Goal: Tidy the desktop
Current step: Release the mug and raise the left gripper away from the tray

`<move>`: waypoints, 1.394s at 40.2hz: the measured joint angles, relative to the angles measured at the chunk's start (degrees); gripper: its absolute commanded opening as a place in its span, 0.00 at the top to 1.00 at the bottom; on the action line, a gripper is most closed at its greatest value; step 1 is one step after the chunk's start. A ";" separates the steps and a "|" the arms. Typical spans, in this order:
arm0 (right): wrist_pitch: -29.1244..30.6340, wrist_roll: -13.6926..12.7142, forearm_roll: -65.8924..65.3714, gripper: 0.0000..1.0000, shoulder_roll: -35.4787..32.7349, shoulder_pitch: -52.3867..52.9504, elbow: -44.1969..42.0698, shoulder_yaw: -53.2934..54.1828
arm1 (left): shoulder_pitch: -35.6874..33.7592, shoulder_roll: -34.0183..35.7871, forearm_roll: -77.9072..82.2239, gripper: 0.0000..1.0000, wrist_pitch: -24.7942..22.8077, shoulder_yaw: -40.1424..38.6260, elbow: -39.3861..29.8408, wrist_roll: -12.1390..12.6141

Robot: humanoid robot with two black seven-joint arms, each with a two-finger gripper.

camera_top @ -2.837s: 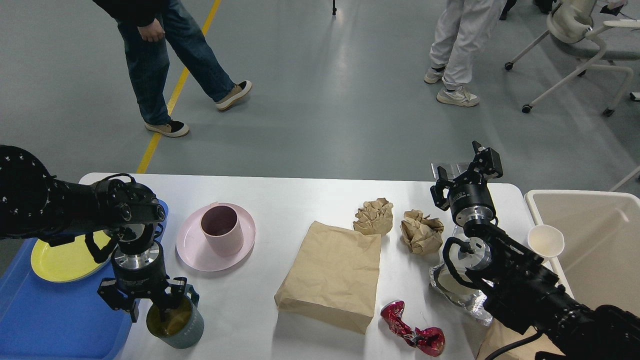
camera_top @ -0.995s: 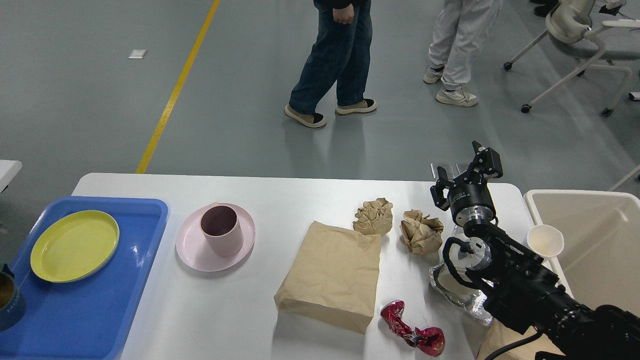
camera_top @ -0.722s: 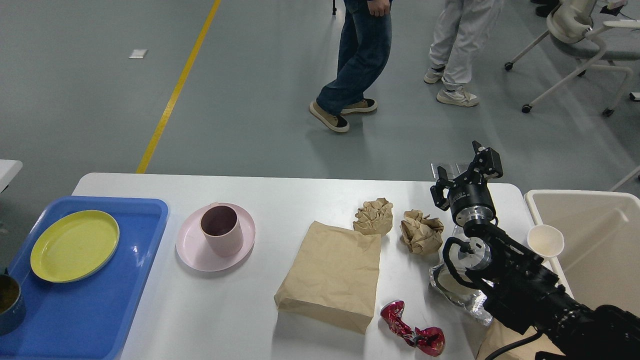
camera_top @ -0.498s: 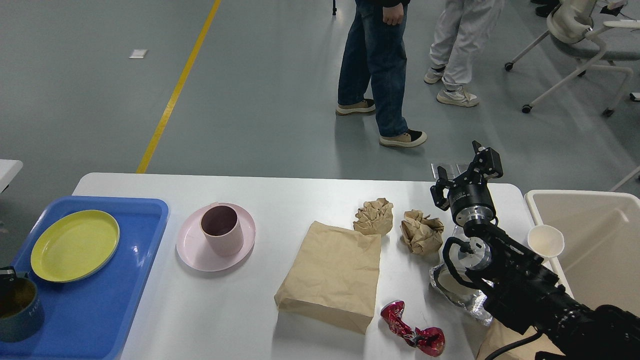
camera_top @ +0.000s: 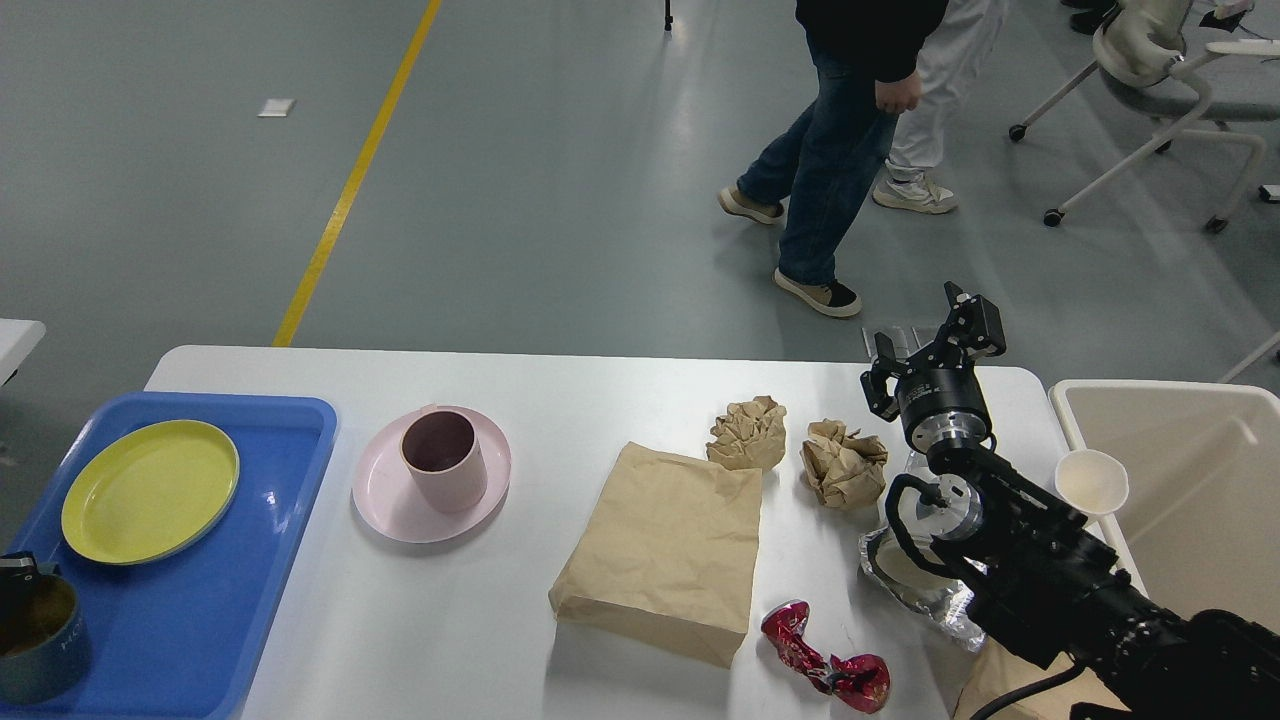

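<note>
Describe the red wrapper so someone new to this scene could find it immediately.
Start at the white desktop and find the flat brown paper bag near its middle. Just right of the bag's near corner, by the front edge, lies the wrapper: crumpled, shiny and red, unlike the two dull brown paper balls farther back.

Worktop [camera_top: 560, 385] bare along far edge and between pink plate [camera_top: 383, 500] and paper bag [camera_top: 665, 550]. Right side crowded: two paper wads [camera_top: 748, 432] [camera_top: 843, 462], foil [camera_top: 915, 585], red wrapper [camera_top: 825, 670], right arm.
</note>
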 measured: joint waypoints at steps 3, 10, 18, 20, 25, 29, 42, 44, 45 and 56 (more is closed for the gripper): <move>0.00 0.00 0.00 0.00 0.00 0.00 0.00 0.00 | 0.06 0.01 0.01 0.86 0.00 0.12 0.00 0.00; 0.00 0.00 0.00 0.00 0.00 0.00 0.00 0.00 | 0.08 0.16 0.01 0.67 0.00 0.23 0.00 0.00; 0.00 0.00 0.00 0.00 0.00 0.00 0.00 0.00 | 0.06 0.19 0.01 0.51 0.73 0.24 0.00 -0.09; 0.00 0.00 0.00 0.00 0.00 0.00 0.00 0.00 | 0.01 0.25 0.01 0.44 1.75 0.23 0.00 -0.10; 0.00 0.00 0.00 0.00 0.00 0.00 0.00 0.00 | -0.09 0.33 0.05 0.27 3.03 0.18 -0.01 -0.14; 0.01 0.00 0.00 0.00 0.00 0.00 0.00 0.00 | -0.54 0.48 0.07 0.12 3.37 0.16 -0.10 -0.66; 0.01 0.00 0.00 0.00 0.00 0.00 0.00 0.00 | -4.30 2.09 0.01 0.06 2.01 0.71 -1.55 -1.03; 0.01 0.00 0.00 0.00 0.00 0.00 0.00 0.00 | -5.22 2.37 0.01 0.06 1.44 0.73 -1.64 -1.03; 0.01 0.00 0.00 0.00 0.00 0.00 0.00 0.00 | -5.67 2.45 0.00 0.06 1.27 0.73 -1.66 -1.03; 0.01 0.00 0.00 0.00 0.00 0.00 0.00 0.00 | -15.34 1.61 -0.66 0.06 0.47 -0.20 -1.88 -1.12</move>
